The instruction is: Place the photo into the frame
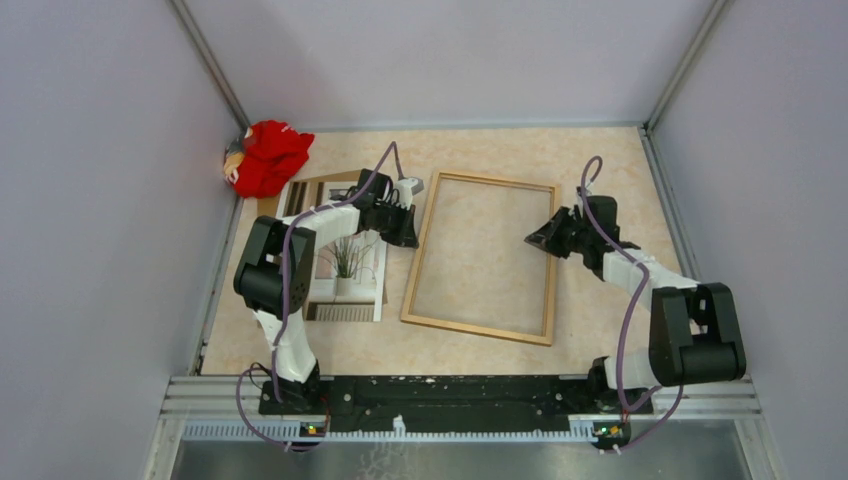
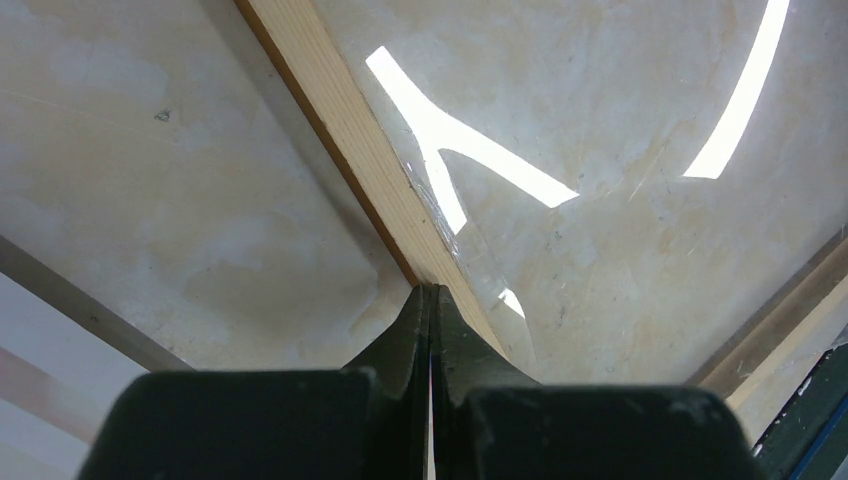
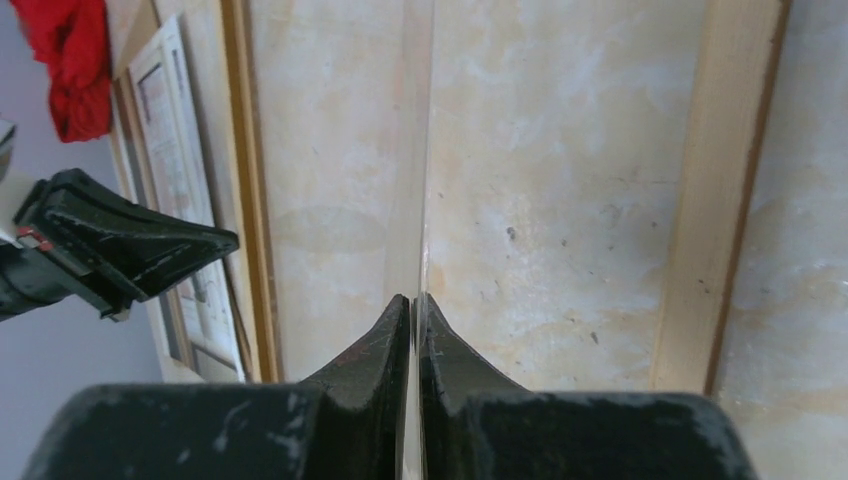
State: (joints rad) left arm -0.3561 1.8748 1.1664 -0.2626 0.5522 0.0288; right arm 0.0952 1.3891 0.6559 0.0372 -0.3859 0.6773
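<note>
Nearest the arm bases, a strip of table [image 1: 450, 355] is seen before the near short rail of the frame [image 1: 475, 330]. The frame is laid flat at mid-table with its long axis run from 6 to 12 o'clock, the far end leaned slightly toward 1. Just beside it at 9 o'clock, close but apart, the photo [image 1: 347, 262] is laid picture-up. Its long axis is set nearly parallel to the frame's, and part of it is covered from above by the left forearm.

Farther out, the left gripper [image 2: 430, 296] is placed at the frame's 9 o'clock rail near its middle, and the right gripper [image 3: 413, 302] over the 3 o'clock rail opposite. Both pairs of jaws are seen pressed almost together. In the right wrist view a thin clear sheet [image 2: 600, 230] seems to be nipped between the jaws, though its outline cannot be made out from above.

From the left gripper the photo is found toward 9 o'clock, so the left arm is judged the nearer for fetching it; the sheet would first have to be dealt with. Tabletop is shown at 3 o'clock up to the side wall and at 12 up to the back wall. A red cloth [image 1: 268, 158] is bunched in the 10 o'clock corner, near the photo's far edge
</note>
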